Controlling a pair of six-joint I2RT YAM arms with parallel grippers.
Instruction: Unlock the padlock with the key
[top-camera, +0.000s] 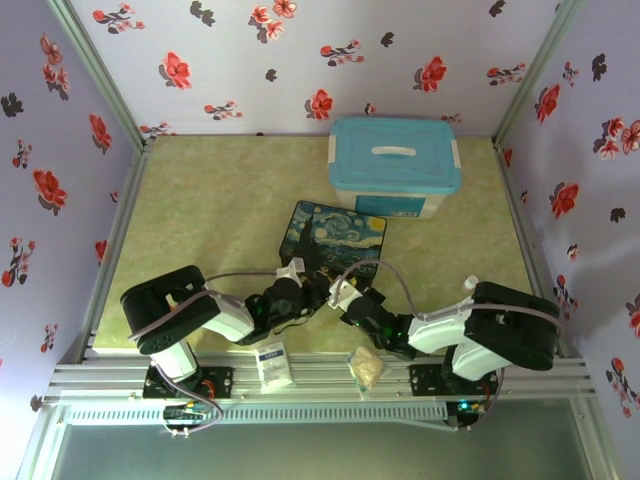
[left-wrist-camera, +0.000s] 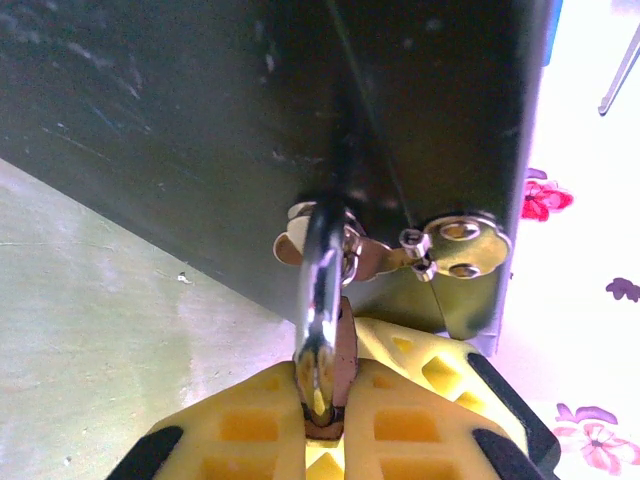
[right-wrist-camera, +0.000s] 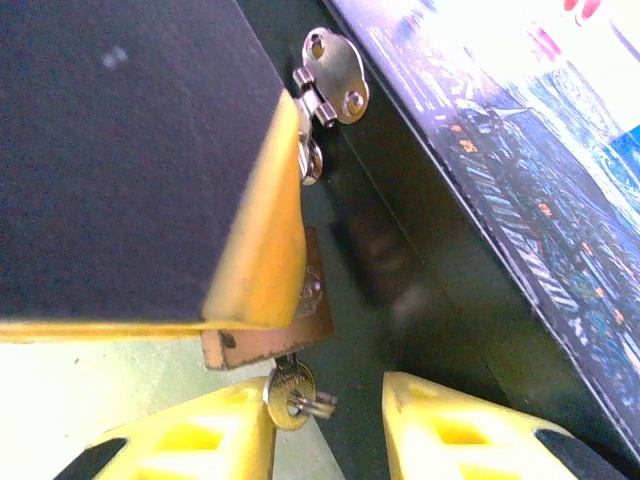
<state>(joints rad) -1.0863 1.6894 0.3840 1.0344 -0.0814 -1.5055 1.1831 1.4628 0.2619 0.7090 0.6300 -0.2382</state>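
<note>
Two grippers, left (top-camera: 300, 280) and right (top-camera: 338, 292), meet at the near edge of the box (top-camera: 335, 232) from the sides. Left wrist: the left gripper (left-wrist-camera: 325, 395) clamps the padlock (left-wrist-camera: 346, 345), its shackle (left-wrist-camera: 320, 270) through the hasp (left-wrist-camera: 455, 245). Right wrist: the key (right-wrist-camera: 290, 390) hangs at the padlock's near end, between the parted fingers of the right gripper (right-wrist-camera: 330, 405).

- Left wrist view: the padlock (left-wrist-camera: 322, 310) body is mostly buried between the fingers of the left gripper (left-wrist-camera: 328, 395), which the frame edge cuts off.
- Right wrist view: the left gripper's blurred finger covers much of the padlock, and the blade of the key (right-wrist-camera: 289, 384) cannot be seen.
- The right gripper (right-wrist-camera: 328, 400) runs off the edge.
- Top view: padlock and key are too small to tell.
</note>
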